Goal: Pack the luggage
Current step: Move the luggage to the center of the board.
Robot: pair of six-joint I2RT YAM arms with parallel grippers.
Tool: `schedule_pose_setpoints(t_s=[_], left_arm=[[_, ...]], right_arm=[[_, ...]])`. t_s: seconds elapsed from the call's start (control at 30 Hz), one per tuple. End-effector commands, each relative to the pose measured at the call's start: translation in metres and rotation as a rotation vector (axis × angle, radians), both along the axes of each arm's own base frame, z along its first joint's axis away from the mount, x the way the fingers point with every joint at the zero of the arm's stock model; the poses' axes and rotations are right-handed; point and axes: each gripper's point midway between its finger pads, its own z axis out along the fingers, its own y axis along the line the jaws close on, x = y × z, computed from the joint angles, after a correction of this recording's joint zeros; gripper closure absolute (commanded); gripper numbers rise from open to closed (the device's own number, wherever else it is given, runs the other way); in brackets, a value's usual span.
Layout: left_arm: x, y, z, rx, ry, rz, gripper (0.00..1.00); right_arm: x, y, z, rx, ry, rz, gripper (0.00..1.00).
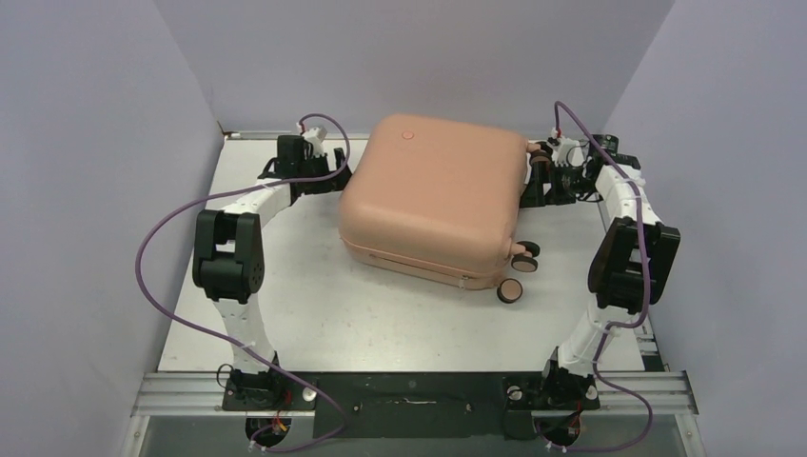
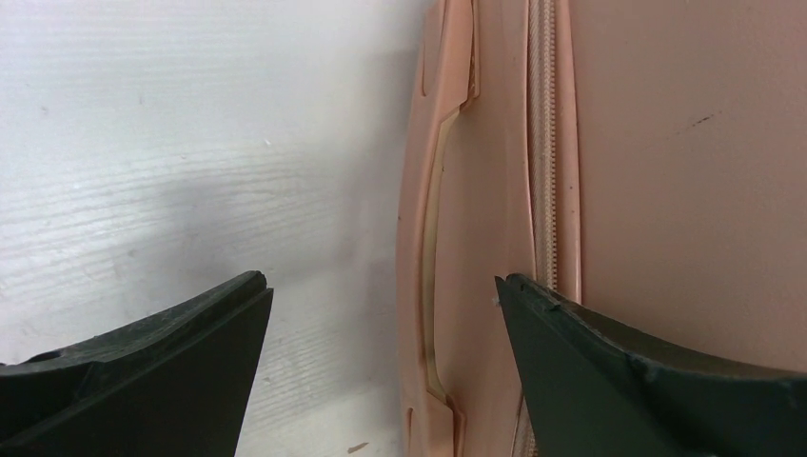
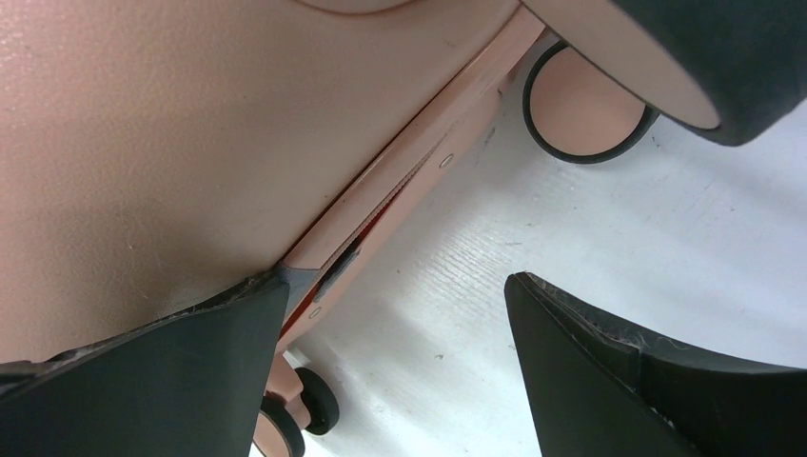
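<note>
Seen from above, the luggage (image 1: 433,195) lies flat and closed on the white table (image 1: 314,305), toward the far side, with its wheels (image 1: 522,252) on the right. The left gripper (image 1: 335,171) is at the left side of the luggage. The right gripper (image 1: 535,176) is at its right side, near the far wheels.

In the left wrist view, the gripper is wide open and holds nothing. The handle (image 2: 433,238) and the zipper (image 2: 544,143) of the luggage are seen between its fingers (image 2: 171,362).

In the right wrist view, the gripper is also wide open and empty. One finger is over the pink shell, the other over the table. Whether a finger touches the shell, I cannot tell.
</note>
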Motion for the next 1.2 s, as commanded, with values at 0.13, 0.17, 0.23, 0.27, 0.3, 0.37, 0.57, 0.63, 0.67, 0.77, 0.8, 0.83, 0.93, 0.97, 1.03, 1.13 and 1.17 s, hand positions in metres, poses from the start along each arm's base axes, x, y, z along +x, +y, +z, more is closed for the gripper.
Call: schedule_pose_setpoints(t_s=[0.13, 0.17, 0.23, 0.27, 0.3, 0.37, 0.57, 0.63, 0.67, 0.77, 0.8, 0.83, 0.93, 0.97, 1.03, 1.13, 1.17], left_arm=[[-0.075, -0.116, 0.169, -0.513, -0.187, -0.455, 0.04], [-0.077, -0.116, 0.175, -0.522, -0.201, -0.456, 0.04], [-0.08, -0.117, 0.188, -0.545, -0.223, -0.464, 0.04], [-0.081, -0.118, 0.195, -0.555, -0.233, -0.468, 0.04], [-0.082, -0.118, 0.2, -0.561, -0.241, -0.471, 0.04], [-0.082, -0.119, 0.209, -0.572, -0.248, -0.477, 0.04], [-0.093, -0.128, 0.216, -0.588, -0.241, -0.507, 0.04], [-0.092, -0.127, 0.213, -0.595, -0.225, -0.493, 0.04], [-0.089, -0.123, 0.213, -0.612, -0.215, -0.475, 0.04], [-0.077, -0.099, 0.219, -0.698, -0.221, -0.413, 0.04], [-0.071, -0.087, 0.221, -0.712, -0.234, -0.383, 0.04], [-0.064, -0.074, 0.224, -0.712, -0.253, -0.346, 0.04], [-0.046, -0.036, 0.229, -0.642, -0.286, -0.215, 0.04], [-0.039, -0.025, 0.224, -0.566, -0.285, -0.163, 0.04], [-0.029, -0.003, 0.215, -0.393, -0.286, -0.072, 0.04], [-0.031, 0.005, 0.2, -0.423, -0.213, -0.078, 0.04], [-0.031, 0.005, 0.192, -0.445, -0.177, -0.086, 0.04]], right_arm=[[0.01, 0.083, 0.065, 0.253, -0.132, 0.2, 0.1], [0.009, 0.085, 0.069, 0.264, -0.137, 0.205, 0.1], [0.007, 0.088, 0.077, 0.286, -0.149, 0.219, 0.1], [0.006, 0.091, 0.079, 0.292, -0.153, 0.225, 0.1], [0.006, 0.093, 0.081, 0.296, -0.157, 0.232, 0.1], [0.004, 0.096, 0.084, 0.3, -0.163, 0.244, 0.1], [0.001, 0.101, 0.091, 0.306, -0.178, 0.274, 0.1], [0.0, 0.098, 0.089, 0.285, -0.182, 0.274, 0.1], [0.0, 0.094, 0.087, 0.269, -0.187, 0.271, 0.1], [0.0, 0.077, 0.085, 0.264, -0.183, 0.238, 0.1], [0.0, 0.069, 0.085, 0.261, -0.184, 0.223, 0.1], [0.0, 0.061, 0.085, 0.252, -0.184, 0.208, 0.1], [0.002, 0.038, 0.087, 0.222, -0.185, 0.167, 0.1], [0.003, 0.034, 0.087, 0.212, -0.187, 0.159, 0.1], [0.005, 0.028, 0.086, 0.174, -0.194, 0.147, 0.1], [0.004, 0.025, 0.082, 0.141, -0.198, 0.14, 0.1], [0.002, 0.024, 0.08, 0.129, -0.2, 0.143, 0.1]])
